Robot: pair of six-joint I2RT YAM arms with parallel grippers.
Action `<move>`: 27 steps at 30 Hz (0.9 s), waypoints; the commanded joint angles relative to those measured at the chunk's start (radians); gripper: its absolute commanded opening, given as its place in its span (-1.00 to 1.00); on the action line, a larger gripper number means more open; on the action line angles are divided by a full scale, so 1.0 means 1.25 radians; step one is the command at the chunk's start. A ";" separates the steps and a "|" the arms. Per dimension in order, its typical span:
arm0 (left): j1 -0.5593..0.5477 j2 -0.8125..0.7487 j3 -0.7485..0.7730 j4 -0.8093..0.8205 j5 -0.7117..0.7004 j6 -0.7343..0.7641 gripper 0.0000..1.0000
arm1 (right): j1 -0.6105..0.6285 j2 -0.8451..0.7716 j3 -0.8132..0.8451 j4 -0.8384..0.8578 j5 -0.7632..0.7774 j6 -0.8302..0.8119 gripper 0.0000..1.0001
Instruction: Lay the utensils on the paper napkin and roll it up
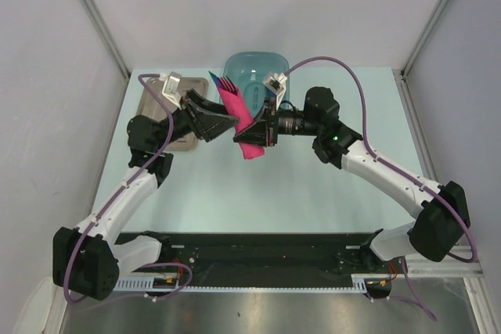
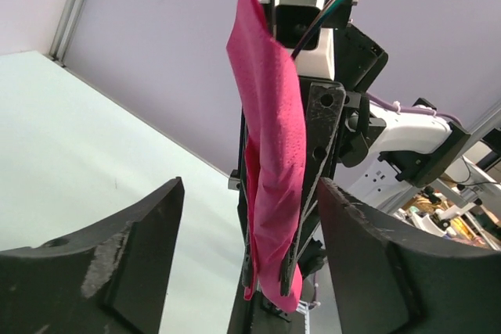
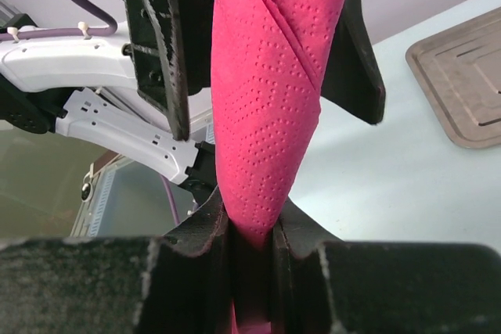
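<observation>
**Holding rolled napkin aloft, one clamp only**

- Item: napkin (image 3: pixel 266 115), pink, wound into a roll. Utensils (image 1: pixel 225 84) are inside, with only their purple-blue ends showing out of the end farthest from the right gripper.
- Right gripper (image 3: pixel 250 232): closed narrow on the near end of the roll, pinching it between both fingers.
- Left gripper (image 2: pixel 250 193): spread wide with nothing in it. The roll stands between its fingers, touching neither.
- Position: the roll sticks out ahead of the right fingertips, lifted off the table (image 1: pixel 313 193).
- Risk: with one end gripped and the outer flap loose, the paper may unwind.
- Risk: tilted carelessly, the cutlery may slide out of the free end.
</observation>
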 commanded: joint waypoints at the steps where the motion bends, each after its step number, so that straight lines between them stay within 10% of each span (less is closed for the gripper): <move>1: 0.001 -0.006 -0.009 0.009 0.010 -0.004 0.50 | -0.002 -0.009 0.024 0.081 -0.008 0.015 -1.00; 11: -0.041 0.013 -0.035 0.084 0.018 -0.073 0.26 | 0.004 -0.006 0.028 0.089 0.000 0.019 -1.00; 18: -0.038 0.029 -0.034 0.122 0.010 -0.106 -0.93 | 0.015 -0.003 0.036 0.072 -0.012 -0.013 -1.00; 22: -0.036 0.034 -0.038 0.144 0.017 -0.125 -1.00 | 0.017 -0.007 0.040 0.054 -0.020 -0.032 -1.00; 27: -0.019 0.029 -0.028 0.153 0.033 -0.111 -1.00 | -0.011 -0.026 0.042 -0.021 -0.026 -0.057 -0.27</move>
